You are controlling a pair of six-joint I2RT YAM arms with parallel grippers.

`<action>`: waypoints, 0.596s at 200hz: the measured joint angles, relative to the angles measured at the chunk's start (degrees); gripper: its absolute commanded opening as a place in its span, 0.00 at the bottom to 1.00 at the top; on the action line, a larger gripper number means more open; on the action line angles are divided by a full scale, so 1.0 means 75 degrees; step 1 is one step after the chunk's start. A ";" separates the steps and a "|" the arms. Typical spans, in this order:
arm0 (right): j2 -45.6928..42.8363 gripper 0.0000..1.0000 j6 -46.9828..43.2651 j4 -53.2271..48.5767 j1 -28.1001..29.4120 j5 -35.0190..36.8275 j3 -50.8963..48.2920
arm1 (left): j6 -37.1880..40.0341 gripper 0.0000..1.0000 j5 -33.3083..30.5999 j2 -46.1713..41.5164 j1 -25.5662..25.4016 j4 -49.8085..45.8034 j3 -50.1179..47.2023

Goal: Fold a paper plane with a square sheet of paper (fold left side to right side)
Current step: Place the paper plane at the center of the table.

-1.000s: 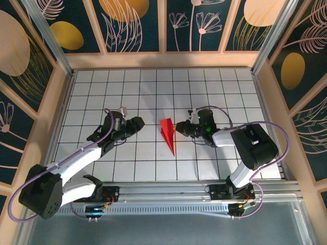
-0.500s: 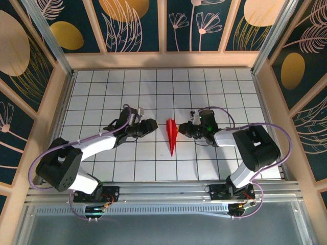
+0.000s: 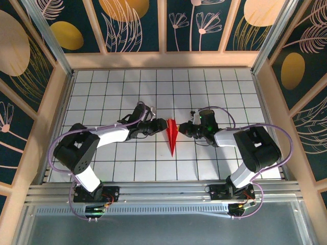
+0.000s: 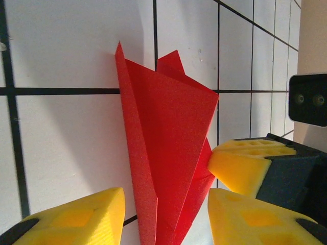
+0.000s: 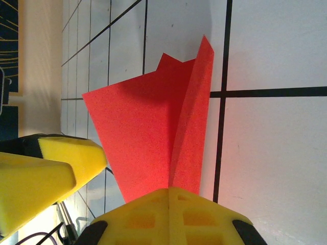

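The red paper plane [image 3: 171,135] is a narrow pointed dart in mid-table, its tip toward the near edge and its folded flaps standing up. My right gripper [image 3: 183,128] comes at it from the right and is shut on its edge; in the right wrist view the closed pads [image 5: 168,204] pinch the red paper plane [image 5: 148,127]. My left gripper [image 3: 159,127] comes from the left and is open. In the left wrist view the left gripper [image 4: 166,204] straddles the red paper plane [image 4: 168,127] with a gap on each side. The right gripper's yellow fingers [image 4: 240,163] touch the far flap.
The white grid table [image 3: 225,92] is bounded by a wooden rim [image 3: 163,60] at the back and sides. An aluminium rail [image 3: 163,191] carrying both arm bases runs along the near edge. Both forearms lie low over the tiles, flanking the paper.
The left arm has swung right until its open fingers reach the paper. The paper has gone from a wider, spread shape to a narrow upright dart. The right gripper kept its hold.
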 measured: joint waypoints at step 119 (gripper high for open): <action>-0.0009 0.00 -0.0003 -0.0105 0.0000 0.0000 0.0006 | 0.0207 0.21 0.0009 0.0848 -0.0122 -0.0189 0.0326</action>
